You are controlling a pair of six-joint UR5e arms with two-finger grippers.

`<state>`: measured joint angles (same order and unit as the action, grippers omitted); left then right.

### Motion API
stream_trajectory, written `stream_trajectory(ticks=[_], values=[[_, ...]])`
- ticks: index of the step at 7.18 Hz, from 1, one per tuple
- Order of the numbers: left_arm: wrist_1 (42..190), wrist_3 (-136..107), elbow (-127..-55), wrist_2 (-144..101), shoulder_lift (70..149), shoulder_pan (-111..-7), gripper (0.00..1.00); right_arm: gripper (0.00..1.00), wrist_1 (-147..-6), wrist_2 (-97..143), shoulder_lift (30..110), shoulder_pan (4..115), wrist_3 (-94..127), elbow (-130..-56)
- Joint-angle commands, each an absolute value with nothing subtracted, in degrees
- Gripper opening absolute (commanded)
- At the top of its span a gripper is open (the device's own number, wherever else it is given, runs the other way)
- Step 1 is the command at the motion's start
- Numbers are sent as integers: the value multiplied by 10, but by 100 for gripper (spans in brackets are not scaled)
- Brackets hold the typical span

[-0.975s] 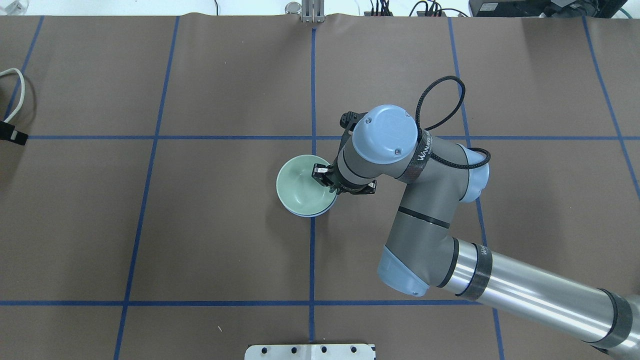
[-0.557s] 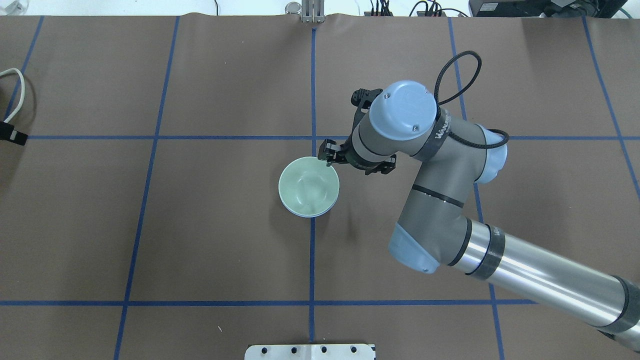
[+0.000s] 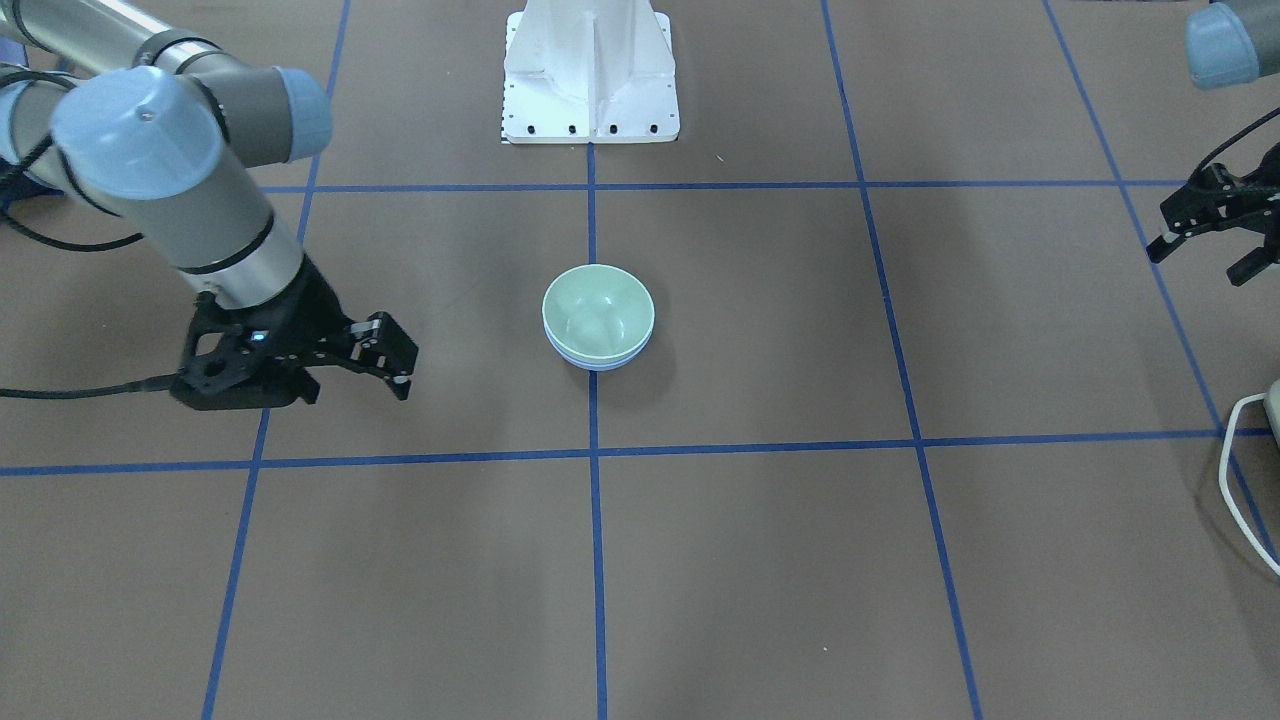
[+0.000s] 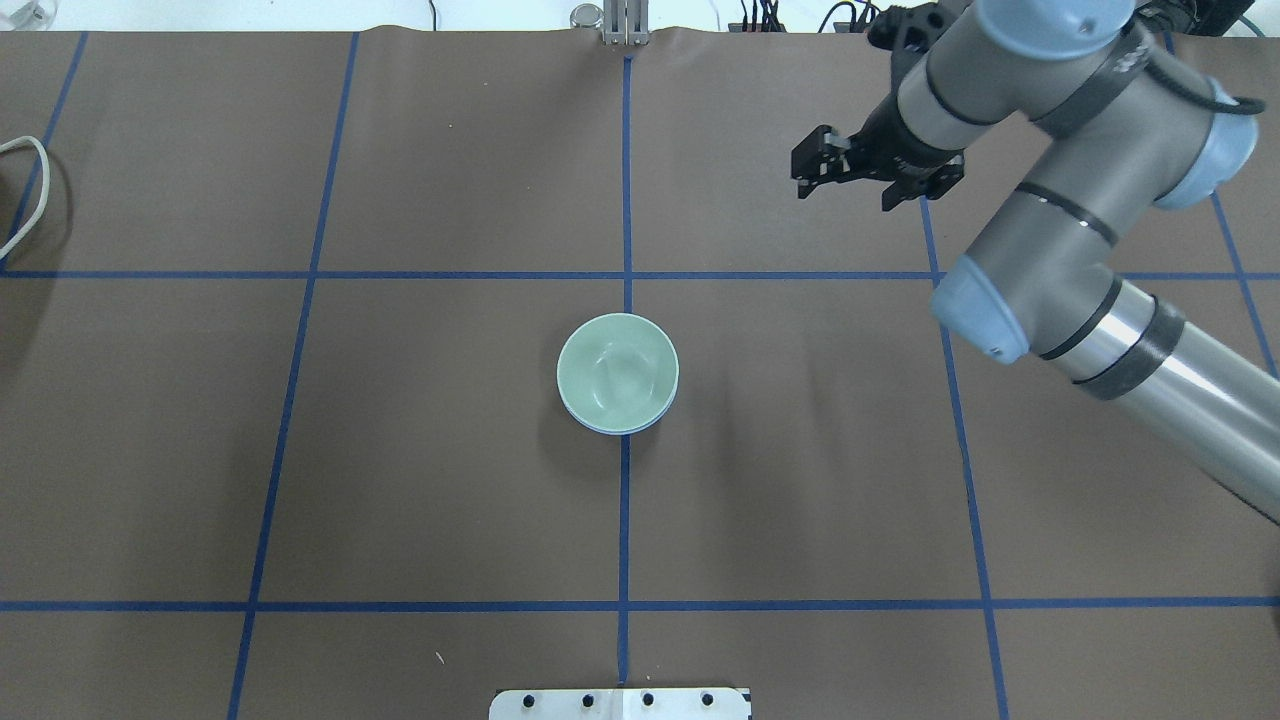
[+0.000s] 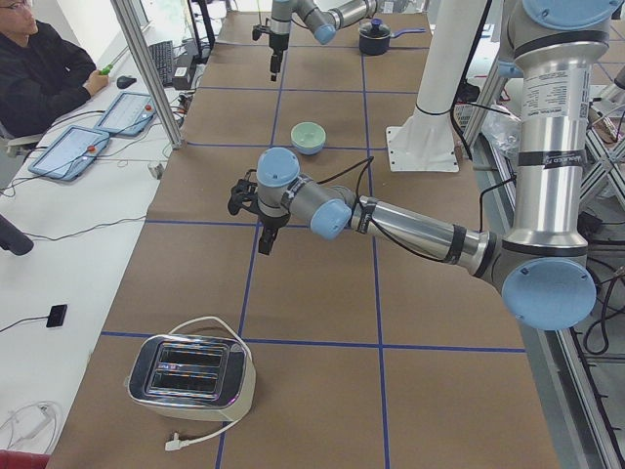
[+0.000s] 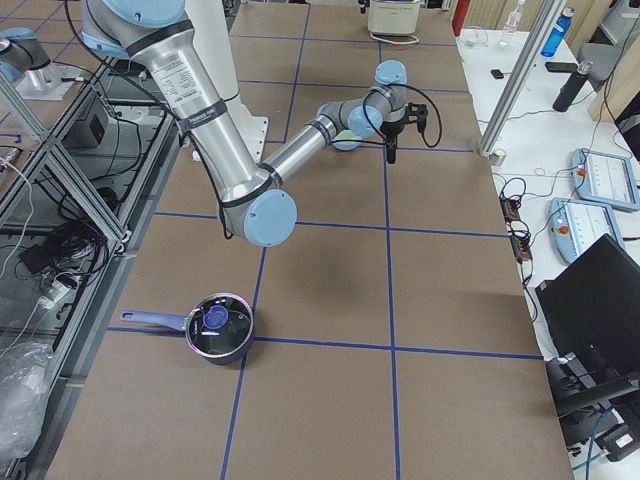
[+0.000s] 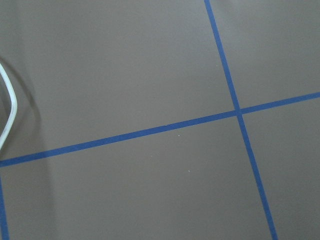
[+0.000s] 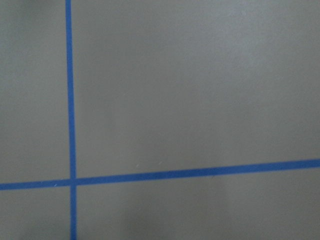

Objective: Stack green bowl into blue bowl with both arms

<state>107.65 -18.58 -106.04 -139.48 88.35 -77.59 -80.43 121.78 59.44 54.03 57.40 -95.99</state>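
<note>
The green bowl (image 4: 617,368) sits nested inside the blue bowl (image 4: 606,430) at the table's middle. Only a thin rim of the blue bowl shows under it. Both show in the front-facing view too, green bowl (image 3: 598,308) in blue bowl (image 3: 598,363), and in the left view (image 5: 309,137). My right gripper (image 4: 812,176) is open and empty, raised well away to the far right of the bowls; it also shows in the front-facing view (image 3: 395,358). My left gripper (image 3: 1196,262) is open and empty at the table's left side, out of the overhead view.
A white cable (image 4: 30,190) loops in at the left edge. A toaster (image 5: 190,376) stands at the table's left end. A dark pot with a lid (image 6: 220,328) stands at the right end. The white pedestal base (image 3: 590,70) is at the robot's side.
My right gripper let go of the green bowl's rim, opened, and pulled away up and to the far right. The left gripper left the overhead view. The bowls stayed put.
</note>
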Motion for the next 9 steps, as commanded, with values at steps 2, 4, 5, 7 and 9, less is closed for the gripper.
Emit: stream_trajectory(ticks=[2,4,5,7,9], values=[[1075,-103,-1032,-1405,873,-830,98,100,-803,1274,667,668,439,-953],[1076,-99,-1027,-1405,873,-833,98,100,-805,1337,689,748,307,-912],[1077,-99,-1030,-1405,873,-833,98,100,-803,1352,722,775,240,-903],[1078,-98,-1030,-1405,872,-835,98,100,-802,1370,766,810,193,-894],[1076,-59,-1031,-1406,848,-855,98,100,-802,1372,796,835,159,-898]])
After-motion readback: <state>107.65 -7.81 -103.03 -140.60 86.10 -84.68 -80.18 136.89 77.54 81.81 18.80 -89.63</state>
